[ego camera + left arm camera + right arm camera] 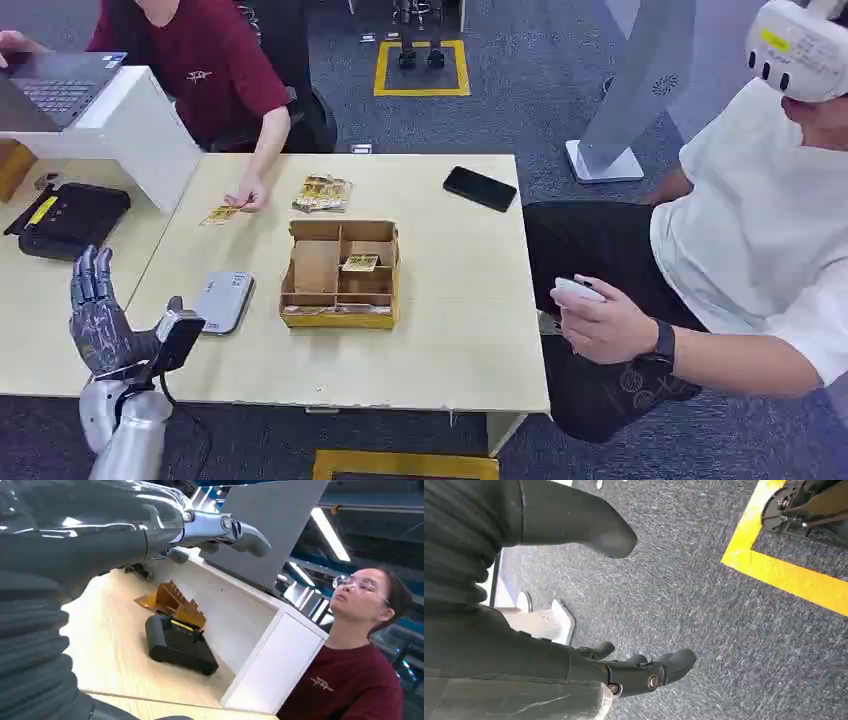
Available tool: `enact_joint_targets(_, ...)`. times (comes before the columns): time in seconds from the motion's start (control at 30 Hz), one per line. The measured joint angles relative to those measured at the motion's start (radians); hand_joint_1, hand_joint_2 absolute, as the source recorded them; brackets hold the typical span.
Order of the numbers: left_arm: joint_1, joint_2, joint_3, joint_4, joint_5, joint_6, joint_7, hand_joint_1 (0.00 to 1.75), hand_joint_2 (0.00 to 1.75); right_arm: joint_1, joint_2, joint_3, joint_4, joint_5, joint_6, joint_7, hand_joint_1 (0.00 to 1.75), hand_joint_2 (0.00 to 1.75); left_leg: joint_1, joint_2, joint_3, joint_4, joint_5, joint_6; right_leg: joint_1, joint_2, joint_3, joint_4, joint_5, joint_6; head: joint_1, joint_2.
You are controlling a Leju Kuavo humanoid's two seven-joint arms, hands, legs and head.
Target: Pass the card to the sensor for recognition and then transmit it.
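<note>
Lying well beyond left hand [98, 320]: card [221, 214].

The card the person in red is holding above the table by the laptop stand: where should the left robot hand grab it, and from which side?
Take the card by its free end, the one pointing away from the person's hand, coming in low from the robot's side. It is held up off the table, so it can be pinched at that edge. The left robot hand is raised, holding nothing.
</note>
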Motion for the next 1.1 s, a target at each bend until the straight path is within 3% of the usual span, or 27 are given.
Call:
enact_joint_targets(0.1,-0.005,0.015,-0.022,0.01,0.083,-0.023,-0.006,0.0,1.75,0.001,-0.003,0.007,0.0,0.0,0.007,0.0,0.0,1.75,0.0,0.0,0.0,0.0,0.0,0.0,0.0,0.0,0.0,0.0,0.0,0.0,0.0,0.0)
enact_joint_targets(0.27,-0.009,0.039,-0.049,0.023,0.129,-0.029,-0.01,0.0,1.75,0.003,-0.006,0.011,0.0,0.0,0.008,0.0,0.0,1.75,0.0,0.0,0.0,0.0,0.0,0.0,0.0,0.001,0.0,0.0,0.0,0.0,0.0,0.0)
enact_joint_targets(0.67,-0.01,0.06,-0.075,0.038,0.06,0.005,-0.003,0.0,1.75,0.003,-0.007,0.031,0.0,-0.005,0.004,0.0,0.0,1.75,0.0,0.0,0.0,0.0,0.0,0.0,0.0,0.0,0.0,0.0,0.0,0.0,0.0,0.0)
enact_joint_targets(0.83,-0.046,0.042,-0.076,0.061,-0.04,0.005,-0.013,0.0,1.75,-0.011,0.003,0.031,0.006,-0.018,-0.013,0.028,0.0,1.75,0.0,0.0,0.0,0.0,0.0,0.0,0.0,0.0,0.0,0.0,0.0,0.0,0.0,0.0)
enact_joint_targets(1.1,-0.064,-0.003,0.039,0.06,-0.28,0.006,-0.065,0.0,1.75,-0.011,0.003,0.032,0.006,-0.017,-0.011,0.024,0.0,1.75,0.0,0.0,0.0,0.0,0.0,0.0,0.0,0.001,0.0,0.0,0.0,0.0,0.0,0.0)
